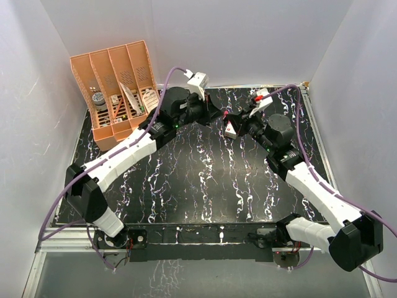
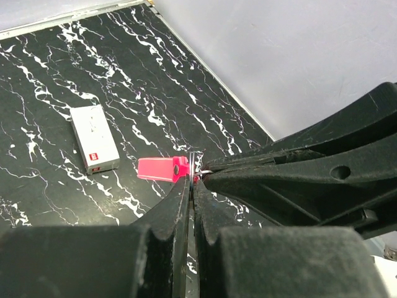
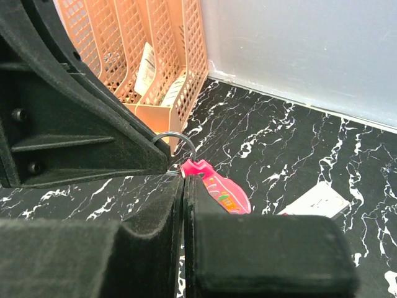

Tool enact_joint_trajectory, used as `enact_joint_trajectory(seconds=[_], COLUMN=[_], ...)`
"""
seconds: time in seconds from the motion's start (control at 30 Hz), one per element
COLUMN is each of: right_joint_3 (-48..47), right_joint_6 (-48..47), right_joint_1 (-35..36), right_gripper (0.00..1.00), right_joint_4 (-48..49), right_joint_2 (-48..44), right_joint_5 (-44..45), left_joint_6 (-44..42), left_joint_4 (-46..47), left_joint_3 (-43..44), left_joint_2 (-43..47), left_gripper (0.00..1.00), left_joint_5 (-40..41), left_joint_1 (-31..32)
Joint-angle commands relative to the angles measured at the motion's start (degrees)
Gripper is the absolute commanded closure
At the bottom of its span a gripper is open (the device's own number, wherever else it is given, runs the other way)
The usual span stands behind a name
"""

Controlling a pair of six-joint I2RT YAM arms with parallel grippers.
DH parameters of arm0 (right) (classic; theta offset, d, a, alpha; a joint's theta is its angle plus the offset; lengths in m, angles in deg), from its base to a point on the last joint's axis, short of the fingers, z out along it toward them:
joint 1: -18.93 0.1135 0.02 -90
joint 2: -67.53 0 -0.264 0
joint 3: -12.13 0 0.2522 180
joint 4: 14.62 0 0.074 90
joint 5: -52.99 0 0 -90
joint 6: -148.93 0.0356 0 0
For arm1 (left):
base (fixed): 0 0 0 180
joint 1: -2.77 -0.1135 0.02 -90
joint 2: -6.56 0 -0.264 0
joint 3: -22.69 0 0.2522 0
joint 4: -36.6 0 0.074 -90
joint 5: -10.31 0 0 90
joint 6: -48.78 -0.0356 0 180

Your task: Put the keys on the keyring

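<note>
The keyring is held in the air between both grippers at the back middle of the table. Its pink strap (image 2: 160,169) shows in the left wrist view, and in the right wrist view (image 3: 224,193) it hangs under its round metal ring (image 3: 176,145). My left gripper (image 2: 193,181) is shut on a thin metal edge of the ring (image 2: 196,159). My right gripper (image 3: 183,179) is shut where the strap joins the ring. In the top view the left gripper (image 1: 217,115) and right gripper (image 1: 232,118) meet tip to tip. The key is hidden.
A small white rectangular box (image 1: 231,129) lies on the black marble table just under the grippers; it also shows in the left wrist view (image 2: 94,147) and the right wrist view (image 3: 317,201). An orange mesh organizer (image 1: 118,87) stands at the back left. White walls surround the table.
</note>
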Motion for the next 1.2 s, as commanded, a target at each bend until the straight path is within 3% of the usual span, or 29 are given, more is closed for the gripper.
enact_joint_trajectory(seconds=[0.0,0.43,1.17], right_joint_3=[0.62,2.53,3.9], right_joint_6=[-2.82,-6.49,-9.85], right_joint_1=[-0.09,-0.1,-0.1], right_gripper=[1.0,1.0,1.0], right_joint_4=[4.65,4.95,3.89], right_joint_2=[-2.29,-3.02,-3.07], right_joint_5=[2.4,3.79,5.46], left_joint_6=[-0.06,0.13,-0.16], left_joint_4=[-7.34,-24.1,-30.78], left_joint_3=[6.06,20.38,25.83], left_joint_2=[-1.04,-9.68,-12.32], left_gripper=[1.0,1.0,1.0], left_joint_5=[-2.84,-7.92,-9.18], left_joint_1=[0.28,0.23,0.2])
